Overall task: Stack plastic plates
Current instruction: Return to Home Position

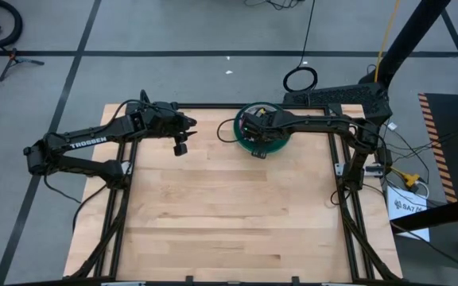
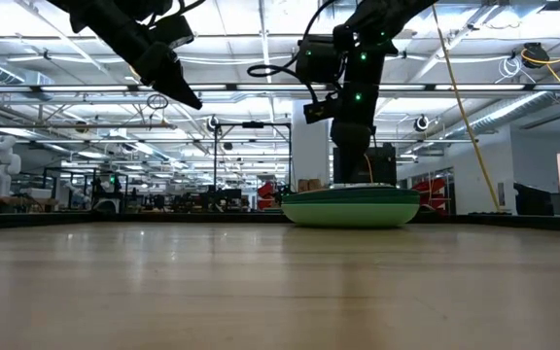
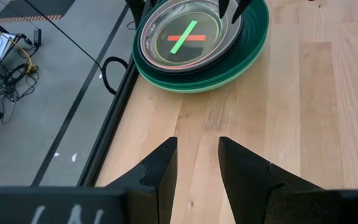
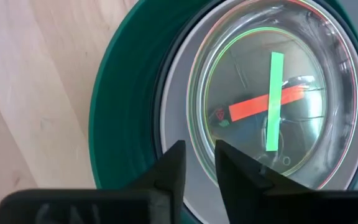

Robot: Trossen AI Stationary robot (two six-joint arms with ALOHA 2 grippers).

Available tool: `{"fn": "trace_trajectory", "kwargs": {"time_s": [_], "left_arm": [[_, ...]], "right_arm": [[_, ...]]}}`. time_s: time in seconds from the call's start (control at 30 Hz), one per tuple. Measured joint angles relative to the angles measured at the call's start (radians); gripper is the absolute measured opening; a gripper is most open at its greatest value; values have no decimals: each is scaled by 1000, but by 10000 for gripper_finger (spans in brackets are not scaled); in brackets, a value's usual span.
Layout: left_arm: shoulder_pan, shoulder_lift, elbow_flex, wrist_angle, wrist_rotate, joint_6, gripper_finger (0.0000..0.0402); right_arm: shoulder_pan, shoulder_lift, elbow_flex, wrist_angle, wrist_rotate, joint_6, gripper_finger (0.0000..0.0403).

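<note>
Right, the stack of plastic plates (image 3: 188, 37) sits on the table (image 1: 229, 214) at its far edge, right of centre. It's nested in the wide dark green plate (image 3: 253, 53), with a clear-looking plate (image 4: 272, 93) on top. We'd judge them light, stiff and slick, likely to skate on each other, so pinch across the raised rim, not the flat. Right gripper (image 4: 197, 149) hangs directly over the stack, jaws drawn almost together, holding nothing; we can't tell if the tips touch the top plate. Left gripper (image 3: 196, 146) hovers above bare table beside the stack, jaws likewise nearly closed, empty.
</note>
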Motion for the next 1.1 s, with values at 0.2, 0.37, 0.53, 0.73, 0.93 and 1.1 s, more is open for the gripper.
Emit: {"fn": "trace_trajectory", "kwargs": {"time_s": [0.2, 0.37, 0.53, 0.73, 0.93, 1.1], "left_arm": [[0, 0, 0, 0, 0, 0, 124], [0, 0, 0, 0, 0, 0, 124], [0, 0, 0, -21, 0, 1, 124], [0, 0, 0, -32, 0, 1, 124], [-20, 0, 0, -22, 79, -15, 124], [-71, 0, 0, -22, 113, -71, 124]], "right_arm": [[0, 0, 0, 0, -3, 43, 108], [15, 0, 0, 10, -4, 45, 113], [45, 0, 0, 31, -5, 45, 114], [119, -31, -1, 59, -5, 18, 114], [185, -174, -110, 195, -6, -29, 114], [206, -356, -287, 336, -6, -32, 114]]}}
